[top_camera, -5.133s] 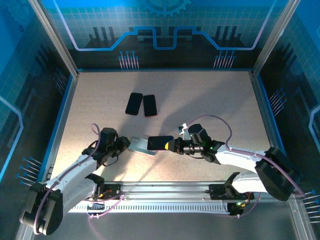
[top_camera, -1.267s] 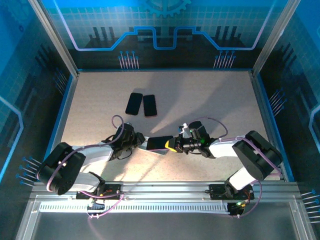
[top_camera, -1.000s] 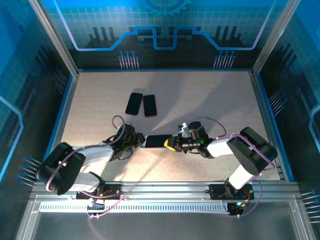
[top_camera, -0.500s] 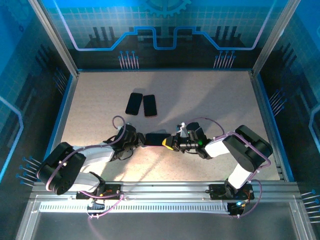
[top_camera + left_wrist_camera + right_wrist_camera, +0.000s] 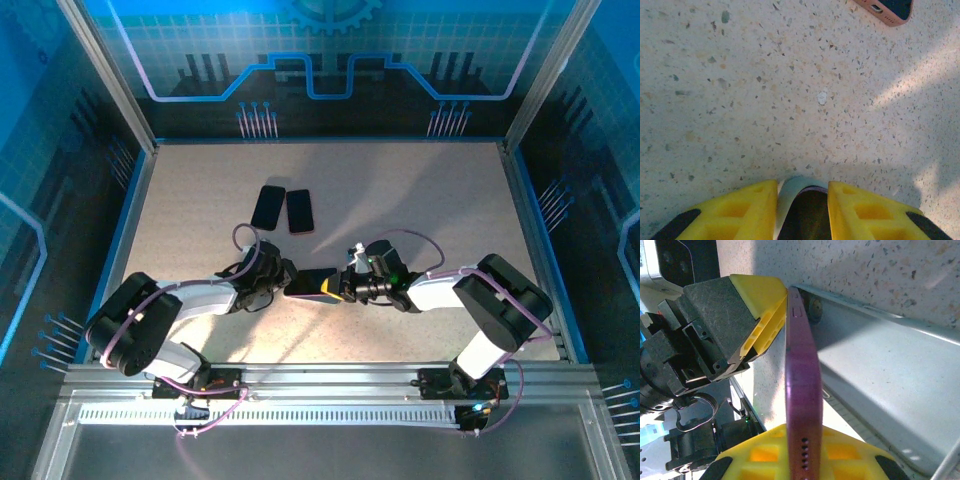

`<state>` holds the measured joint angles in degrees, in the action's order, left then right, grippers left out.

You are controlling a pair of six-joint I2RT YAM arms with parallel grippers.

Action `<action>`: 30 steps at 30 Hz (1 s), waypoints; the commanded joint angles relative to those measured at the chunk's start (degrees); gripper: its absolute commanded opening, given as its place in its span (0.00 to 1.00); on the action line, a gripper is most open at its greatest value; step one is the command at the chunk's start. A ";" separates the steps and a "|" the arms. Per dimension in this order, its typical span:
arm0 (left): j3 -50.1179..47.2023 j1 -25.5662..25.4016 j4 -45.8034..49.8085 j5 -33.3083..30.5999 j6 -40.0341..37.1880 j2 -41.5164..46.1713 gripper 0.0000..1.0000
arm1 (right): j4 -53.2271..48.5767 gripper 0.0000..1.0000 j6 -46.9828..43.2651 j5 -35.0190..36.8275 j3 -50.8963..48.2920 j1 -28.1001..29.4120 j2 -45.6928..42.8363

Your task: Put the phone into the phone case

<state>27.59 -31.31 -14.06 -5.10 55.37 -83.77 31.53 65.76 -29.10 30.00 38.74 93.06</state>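
My right gripper (image 5: 333, 287) is shut on the phone (image 5: 312, 281), a dark slab with a purple edge (image 5: 802, 385) that runs up between its yellow fingers (image 5: 765, 452). The pale grey phone case (image 5: 880, 365) lies alongside the phone, its far end at the left gripper's yellow finger (image 5: 760, 310). My left gripper (image 5: 281, 279) is part open at the phone case (image 5: 785, 200), whose rounded end shows between its yellow fingers (image 5: 740, 205) with the dark phone (image 5: 810, 215) inside it. Both grippers meet low over the table, near its front middle.
Two more dark phones (image 5: 268, 207) (image 5: 299, 211) lie side by side farther back on the speckled table (image 5: 420, 200). A pink-edged corner of one (image 5: 887, 7) shows in the left wrist view. Blue walls ring the table.
Both grippers have drawn closer together and shifted a little farther from the bases. The phone has slid further toward the left gripper, and less of the pale case shows.
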 commanded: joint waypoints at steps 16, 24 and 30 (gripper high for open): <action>-5.64 -3.11 -1.67 2.75 4.62 4.92 0.31 | -7.19 0.00 -0.30 1.44 -0.38 1.33 2.13; -8.07 -5.59 -0.36 1.43 6.43 8.92 0.31 | -7.73 0.00 0.27 1.96 -0.38 1.40 2.81; -8.15 -8.03 -1.78 0.01 7.68 8.25 0.31 | -7.25 0.00 0.53 2.16 -0.13 2.18 3.51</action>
<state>19.99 -36.64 -14.85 -8.82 61.34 -76.01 31.62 66.00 -28.91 30.04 38.96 93.76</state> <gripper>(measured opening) 0.308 0.113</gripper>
